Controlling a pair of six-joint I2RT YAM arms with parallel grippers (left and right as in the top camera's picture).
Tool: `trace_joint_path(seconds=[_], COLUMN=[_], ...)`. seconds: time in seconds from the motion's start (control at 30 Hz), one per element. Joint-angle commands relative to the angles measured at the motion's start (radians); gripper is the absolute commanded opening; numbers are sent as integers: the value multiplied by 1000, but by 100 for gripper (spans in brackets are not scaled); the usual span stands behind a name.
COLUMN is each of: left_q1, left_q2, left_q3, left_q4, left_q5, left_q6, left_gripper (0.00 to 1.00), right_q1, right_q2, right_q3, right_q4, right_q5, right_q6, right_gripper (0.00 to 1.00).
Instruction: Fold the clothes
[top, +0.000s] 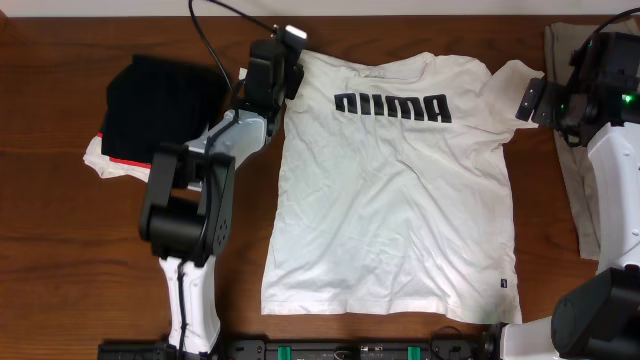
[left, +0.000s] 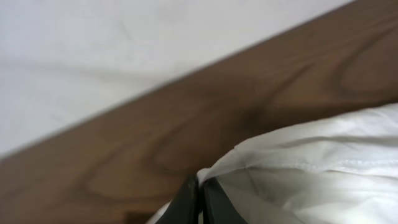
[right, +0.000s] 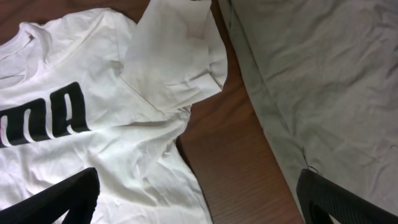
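Overhead, the left arm rises from the table's (top: 60, 250) near edge beside the shirt's (top: 390, 200) hem and leans away toward the far edge, bent at the elbow. The left gripper (top: 278, 80) sits at the shirt's sleeve on that side. The left wrist view shows its fingers (left: 186, 202) pinched tight together on a white fold of the shirt (left: 311, 168), with bare wood beyond.

The right arm stands along the right edge, its wrist turned in toward the shirt. The right gripper (top: 535, 100) is just beside the other sleeve, but does not touch it. In the right wrist view its fingers (right: 68, 199) are spread wide and hold nothing. That crumpled sleeve lies ahead of them.

The shirt lies flat and face up in the middle, hem near, collar far, lettering (top: 392, 107) across the chest. A black garment (top: 165, 100) lies toward the far left corner, an olive cloth (right: 311, 74) along the right edge.
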Motion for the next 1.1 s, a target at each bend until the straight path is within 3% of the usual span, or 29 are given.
trace_joint_path(seconds=[0.0, 0.17, 0.37, 0.4, 0.43, 0.57, 0.6, 0.87, 1.07], left_q1=[26, 24, 24, 24, 24, 24, 26, 79, 122], left_q2=[88, 187, 189, 186, 184, 182, 182, 162, 153], left_q3=[63, 163, 290, 327, 369, 544, 604, 689, 689], left_q4=[8, 5, -57, -105, -167, -447, -560, -920, -1197], left_q5=[61, 60, 55, 56, 56, 56, 56, 56, 83], left_q6=[-72, -74, -88, -88, -88, -135, -190, -457, -512], left_gripper=[6, 7, 17, 46, 66, 86, 88, 98, 98], right_q1=[-2, -2, -2, -2, -2, -2, -2, -2, -2], right_q2=[-6, -6, -6, -6, -6, -6, -6, -6, -6], right_q3=[3, 3, 3, 3, 3, 3, 3, 3, 3], right_q4=[-1, -1, -1, -1, -1, -1, -1, -1, -1], right_q5=[7, 7, 7, 7, 7, 7, 7, 7, 7], right_q6=[15, 15, 15, 15, 15, 15, 15, 15, 15], right_gripper=[99, 99, 99, 99, 99, 98, 99, 99, 99])
